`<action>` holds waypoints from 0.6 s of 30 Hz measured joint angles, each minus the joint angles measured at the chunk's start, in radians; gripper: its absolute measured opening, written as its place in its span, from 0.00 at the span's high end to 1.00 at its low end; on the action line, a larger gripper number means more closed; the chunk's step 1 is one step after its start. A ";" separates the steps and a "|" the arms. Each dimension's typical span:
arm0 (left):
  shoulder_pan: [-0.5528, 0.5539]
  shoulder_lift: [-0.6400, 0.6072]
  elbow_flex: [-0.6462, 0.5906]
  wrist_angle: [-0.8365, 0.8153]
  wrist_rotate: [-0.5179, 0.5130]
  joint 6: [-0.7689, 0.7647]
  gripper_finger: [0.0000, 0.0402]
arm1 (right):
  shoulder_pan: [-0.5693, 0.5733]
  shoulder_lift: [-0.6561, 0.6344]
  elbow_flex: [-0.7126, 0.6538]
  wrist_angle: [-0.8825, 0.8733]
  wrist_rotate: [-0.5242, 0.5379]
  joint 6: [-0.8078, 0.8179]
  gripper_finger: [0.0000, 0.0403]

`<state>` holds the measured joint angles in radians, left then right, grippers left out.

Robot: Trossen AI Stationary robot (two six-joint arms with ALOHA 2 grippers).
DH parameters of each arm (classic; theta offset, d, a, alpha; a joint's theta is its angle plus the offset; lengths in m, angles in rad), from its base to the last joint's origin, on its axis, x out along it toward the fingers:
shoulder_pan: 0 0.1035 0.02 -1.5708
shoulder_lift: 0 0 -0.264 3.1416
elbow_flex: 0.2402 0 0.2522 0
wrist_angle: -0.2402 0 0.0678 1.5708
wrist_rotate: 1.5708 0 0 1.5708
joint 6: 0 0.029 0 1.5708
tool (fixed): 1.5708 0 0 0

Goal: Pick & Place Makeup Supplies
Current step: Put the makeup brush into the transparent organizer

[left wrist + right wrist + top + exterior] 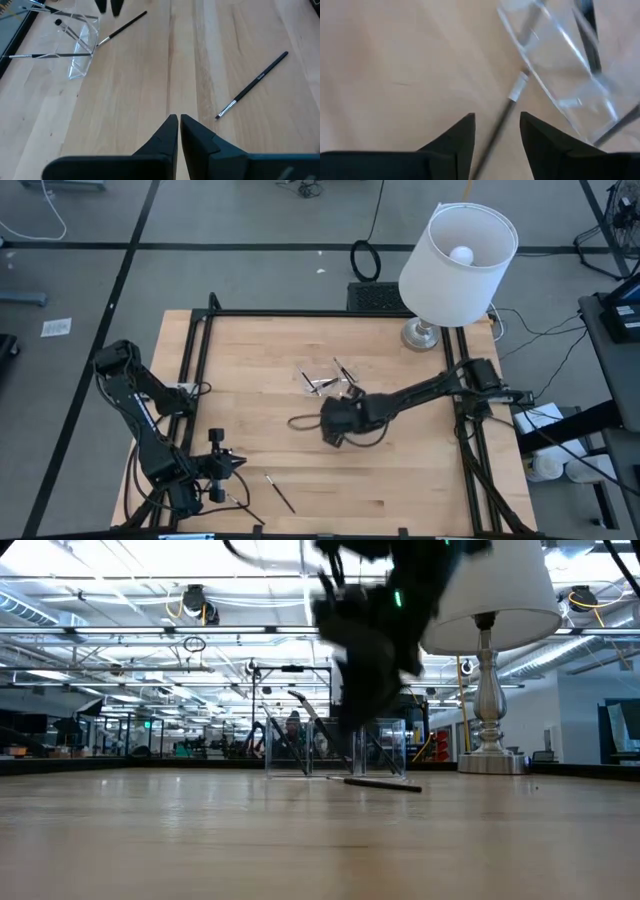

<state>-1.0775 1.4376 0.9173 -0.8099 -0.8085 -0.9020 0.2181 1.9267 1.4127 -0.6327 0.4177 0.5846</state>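
A clear plastic tray point(330, 383) point(80, 45) stands mid-table with a few makeup sticks point(318, 384) resting in and across it. One dark stick point(122, 25) point(375, 783) lies flat on the wood, its silvery end by the tray. My right gripper point(497, 115) point(332, 430) hovers open above it, one finger on either side, without touching. Another stick point(252, 85) point(280, 493) lies near the front edge. My left gripper point(177, 117) point(240, 463) waits shut at the front left, a short way from that stick.
A white-shaded lamp point(455, 265) point(490, 660) stands at the far right corner on a metal base. A black frame point(200, 370) runs along the table's edges. Bare wood lies between the tray and the front edge.
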 joint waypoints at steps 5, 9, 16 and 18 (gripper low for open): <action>0.000 0.000 0.000 -0.001 0.000 0.014 0.92 | -0.042 -0.070 -0.246 0.363 -0.061 0.067 0.61; 0.000 0.000 0.000 -0.002 0.000 0.022 0.92 | -0.043 -0.062 -0.299 0.412 -0.109 0.084 0.60; 0.000 0.000 0.000 0.000 0.000 0.019 0.92 | -0.039 -0.018 -0.295 0.403 -0.106 0.084 0.60; 0.000 0.000 0.000 0.000 0.000 0.016 0.92 | -0.036 -0.014 -0.294 0.396 -0.107 0.080 0.60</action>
<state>-1.0775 1.4380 0.9173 -0.8099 -0.8085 -0.8862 0.1822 1.9129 1.1187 -0.2369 0.3109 0.6641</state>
